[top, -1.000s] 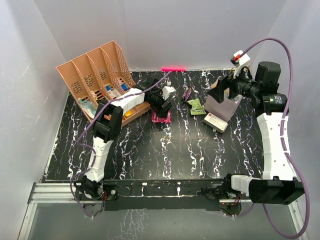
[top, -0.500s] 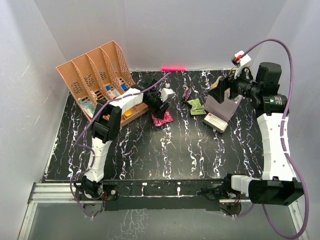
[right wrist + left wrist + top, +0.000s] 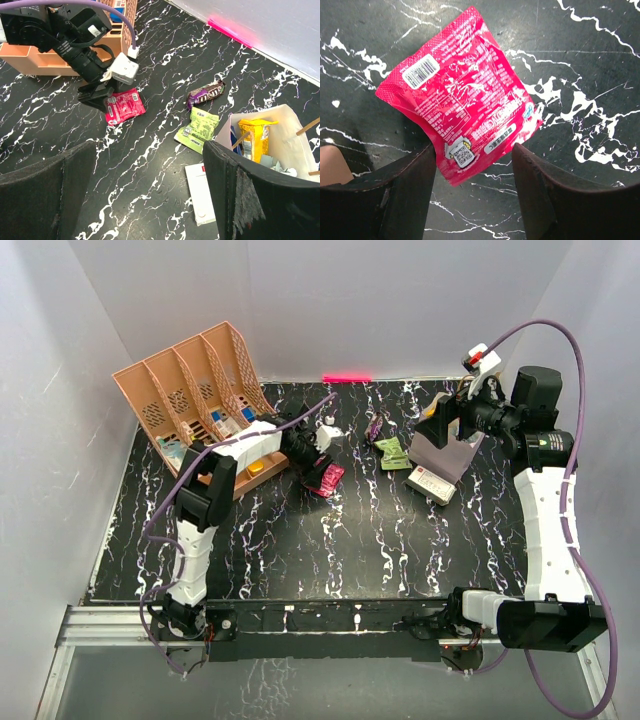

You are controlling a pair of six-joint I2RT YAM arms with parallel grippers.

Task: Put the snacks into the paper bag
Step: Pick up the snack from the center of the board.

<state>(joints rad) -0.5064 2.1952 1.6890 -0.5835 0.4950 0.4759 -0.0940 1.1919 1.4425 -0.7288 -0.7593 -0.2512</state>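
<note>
A pink snack packet [image 3: 460, 97] lies flat on the black marbled table, its lower corner between the open fingers of my left gripper [image 3: 472, 152], which touch nothing. It also shows in the top view [image 3: 326, 478], with the left gripper [image 3: 306, 453] just left of it. A purple packet [image 3: 206, 93] and a green packet [image 3: 197, 125] lie on the table left of the upright paper bag [image 3: 292, 125]. The bag holds a yellow packet [image 3: 256, 136] and others. My right gripper [image 3: 150, 147] is open and empty, above the bag's left edge [image 3: 437, 425].
A white box with a red mark [image 3: 202, 196] lies in front of the bag. The peach slotted organiser [image 3: 190, 400] stands at the back left, close behind the left arm. A pink strip [image 3: 346, 378] runs along the back wall.
My left gripper has moved a little toward the front edge of the table. The pink packet has turned and now lies tilted, slightly to the right. The right arm has barely moved.
</note>
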